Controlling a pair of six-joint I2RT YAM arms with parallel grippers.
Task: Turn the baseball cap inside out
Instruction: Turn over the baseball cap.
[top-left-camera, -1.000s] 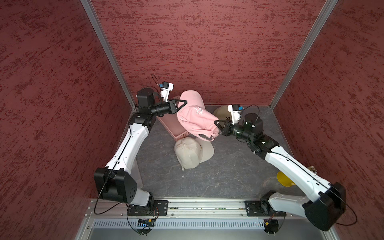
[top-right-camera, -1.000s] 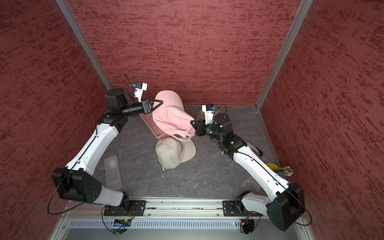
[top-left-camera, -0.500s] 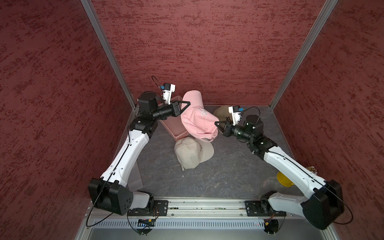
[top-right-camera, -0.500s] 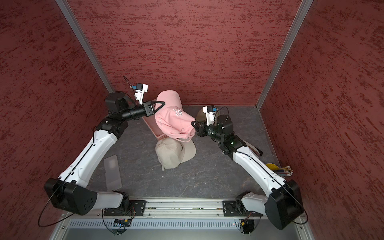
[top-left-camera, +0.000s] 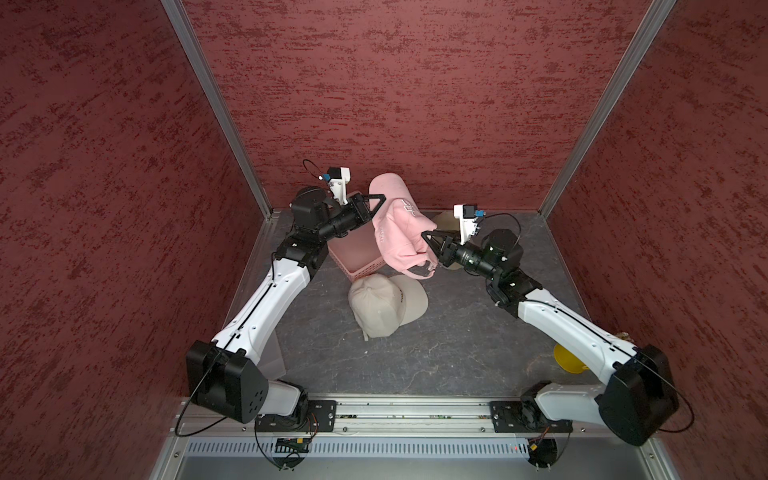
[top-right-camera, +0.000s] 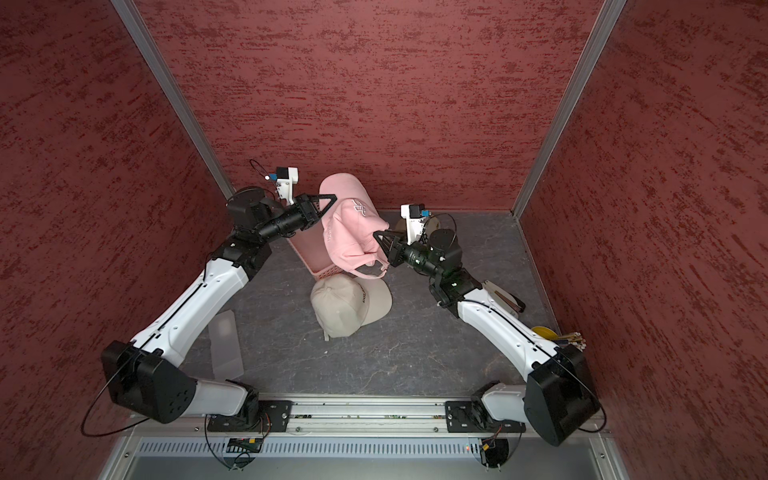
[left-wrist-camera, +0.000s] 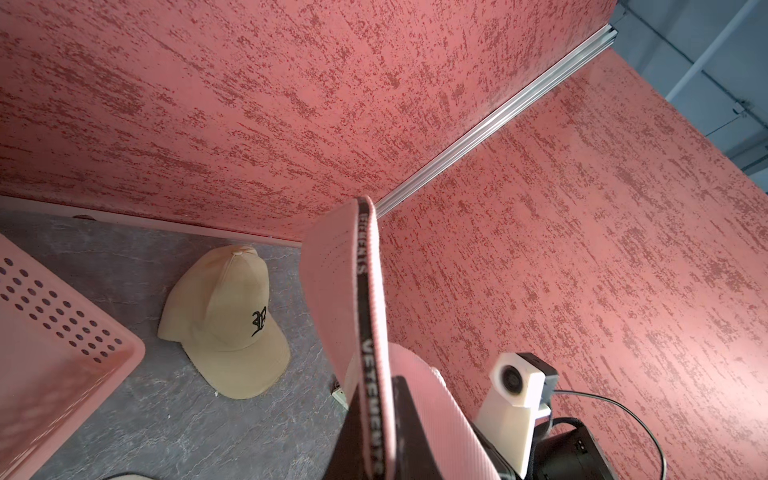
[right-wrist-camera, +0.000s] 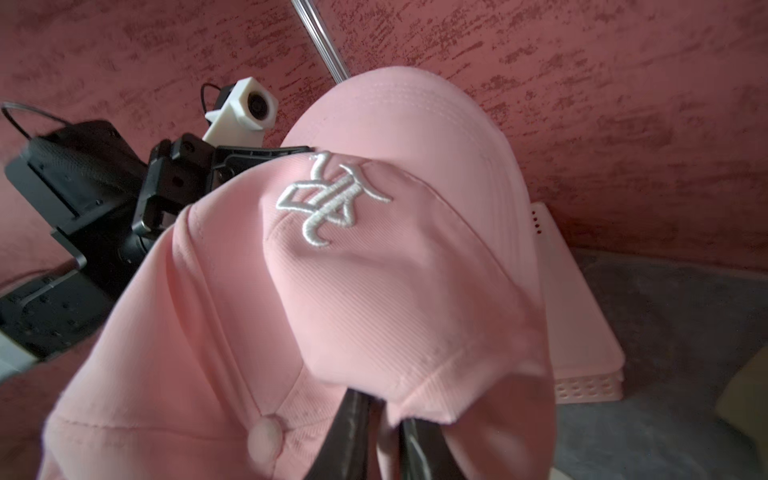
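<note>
In both top views, both arms reach inward over the basket (top-left-camera: 354, 259), and the pink cap (top-left-camera: 399, 232) hangs above it between the left gripper (top-left-camera: 380, 200) and the right gripper (top-left-camera: 424, 237). In the left wrist view, the fingers (left-wrist-camera: 405, 415) are clamped on the cap's edge. In the right wrist view, the fingers (right-wrist-camera: 353, 432) stand slightly parted at the crown's edge.

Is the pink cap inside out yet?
Not yet. The pink cap is right side out: its white stitched logo and top button face outward.

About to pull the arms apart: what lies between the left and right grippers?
Only the pink cap: the left gripper pinches its edge, and the right gripper touches its crown. Both top views show it.
</note>
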